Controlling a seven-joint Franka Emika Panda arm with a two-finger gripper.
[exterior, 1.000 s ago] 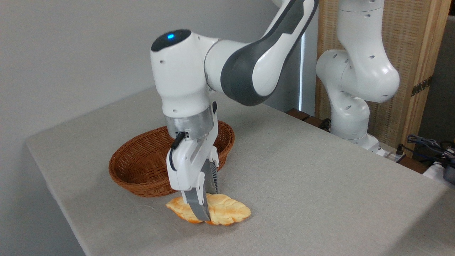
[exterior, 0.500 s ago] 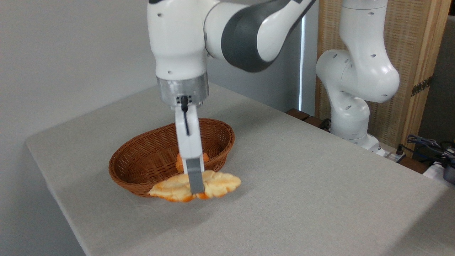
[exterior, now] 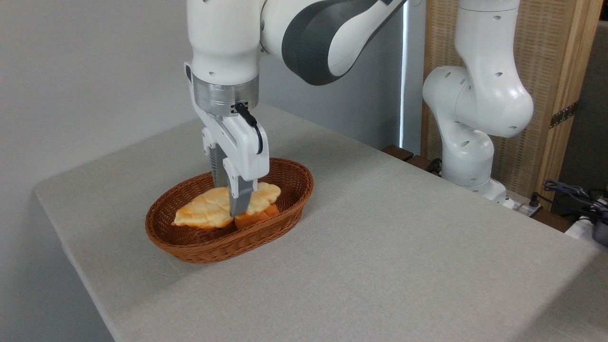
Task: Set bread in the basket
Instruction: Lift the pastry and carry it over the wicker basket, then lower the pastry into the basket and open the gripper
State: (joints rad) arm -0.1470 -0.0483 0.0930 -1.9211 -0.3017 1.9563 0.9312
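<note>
The long, pale golden braided bread (exterior: 209, 211) lies lengthwise inside the reddish-brown wicker basket (exterior: 266, 235). My gripper (exterior: 232, 206) reaches straight down into the basket and is opening to let go of the bread at its middle. One grey finger (exterior: 240, 202) crosses the loaf's near side; the other finger's tip is hidden behind it. A small deep-orange bun (exterior: 254, 217) peeks out beneath the loaf's right end, touching it or just under it.
The basket stands on a grey cloth-covered table (exterior: 380, 247), near its left edge. The arm's white base (exterior: 468, 156) rises at the back right, with cables (exterior: 570, 192) beside it and a woven screen behind.
The gripper carried the bread up from the table in front of the basket, turned about its own axis, and moved back and left over the rim into the basket.
</note>
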